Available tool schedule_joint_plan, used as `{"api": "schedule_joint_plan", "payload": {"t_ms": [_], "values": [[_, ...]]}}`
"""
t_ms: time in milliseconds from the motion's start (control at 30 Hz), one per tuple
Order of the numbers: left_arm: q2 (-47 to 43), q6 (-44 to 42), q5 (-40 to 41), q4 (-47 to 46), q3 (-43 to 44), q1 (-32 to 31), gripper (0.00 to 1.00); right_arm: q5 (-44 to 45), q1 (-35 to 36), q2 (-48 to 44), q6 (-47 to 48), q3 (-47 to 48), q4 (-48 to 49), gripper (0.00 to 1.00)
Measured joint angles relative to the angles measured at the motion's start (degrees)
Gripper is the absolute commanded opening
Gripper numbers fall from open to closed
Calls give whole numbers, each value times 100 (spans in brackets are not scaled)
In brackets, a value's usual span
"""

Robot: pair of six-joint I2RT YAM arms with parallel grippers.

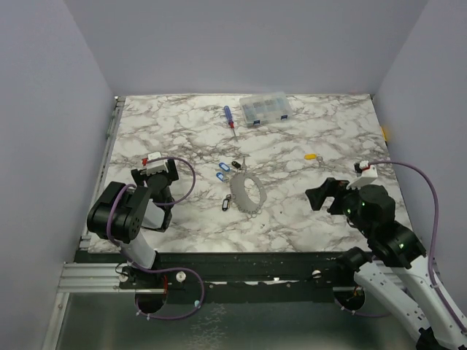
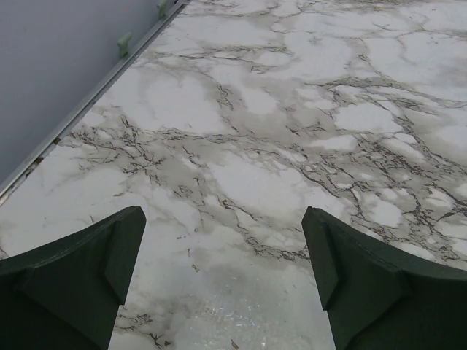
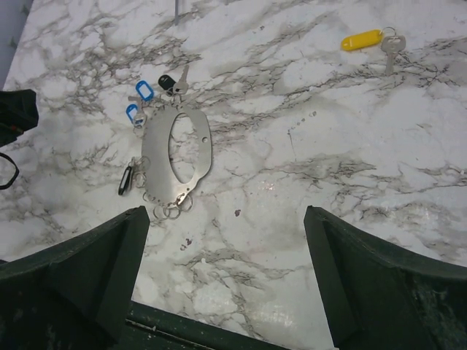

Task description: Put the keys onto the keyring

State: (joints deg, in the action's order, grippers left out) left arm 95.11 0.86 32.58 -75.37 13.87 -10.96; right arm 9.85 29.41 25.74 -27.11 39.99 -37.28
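The keyring (image 1: 246, 192) is a large grey hoop lying flat at the table's middle; in the right wrist view (image 3: 177, 149) it has small wire rings along its rim. Two blue keys (image 3: 139, 100) and a black key (image 3: 166, 81) lie at its far left end. Another black key (image 3: 125, 180) lies against its left side. A yellow key (image 3: 361, 39) lies apart at the far right (image 1: 311, 155). My right gripper (image 3: 222, 273) is open and empty, right of the ring. My left gripper (image 2: 222, 270) is open and empty over bare table at the left.
A blue-and-red-handled screwdriver (image 1: 229, 119) and a clear compartment box (image 1: 265, 109) lie at the back. The left wall and table rail (image 2: 87, 95) run close beside the left gripper. The table's dark front edge (image 3: 190, 332) is just under the right gripper.
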Motion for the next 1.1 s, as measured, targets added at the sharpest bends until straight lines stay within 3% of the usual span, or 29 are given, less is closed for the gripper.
{"api": "schedule_joint_plan", "payload": {"t_ms": [367,567,800,967,1100], "values": [[-20,-11,-4,7,-2,-31,99,-7,0,7,0,0,11,100],[-999,26,107,400,-105,-81,99,-13,0,146,7,-2,13,100],[-2647,846,131,2354,533,-114,99,-39,0,129,20,-17,33,100],[-3132,2404,356,4385,1416,-116,99,-55,0,122,20,-28,33,100],[-3268,3228,98,5370,1480,22,99,-59,0,120,20,-33,33,100]]}}
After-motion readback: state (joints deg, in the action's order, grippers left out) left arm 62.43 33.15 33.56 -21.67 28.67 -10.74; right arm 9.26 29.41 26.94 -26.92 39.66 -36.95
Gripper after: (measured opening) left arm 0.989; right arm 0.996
